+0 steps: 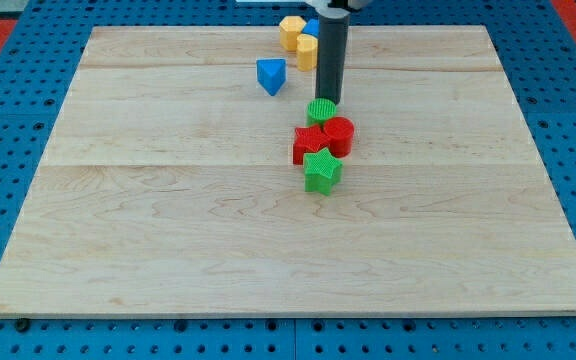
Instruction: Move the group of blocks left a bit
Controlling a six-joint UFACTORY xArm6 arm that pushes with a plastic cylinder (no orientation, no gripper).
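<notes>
Going from the left of the frame: the left part of the wooden table carries no blocks. The first block met is the blue block, a wedge-like shape in the upper middle, standing alone and apart from the others. Just right of it, at the top edge, sit a yellow block and a second yellow block, with a sliver of another blue block partly hidden behind the rod.

Below these, in the upper centre, lies the tight cluster that I judge to be the group the task means: a red block on its left side, a green star-shaped block at its bottom, a green round block at its top, and a red round block on its right. They touch one another or nearly so.

My tip stands at the top of this cluster, touching or just behind the green round block. There is no gripper on this arm, so nothing is open or closed; the rod only pushes.

As for the step in hand, I judge the leftward push has not yet begun: the tip is above the cluster, not on its right flank. The next move calls for bringing the tip round to the right side, beside the red round block, without knocking the green one, then pushing gently left so that all four travel together and do not scatter.
</notes>
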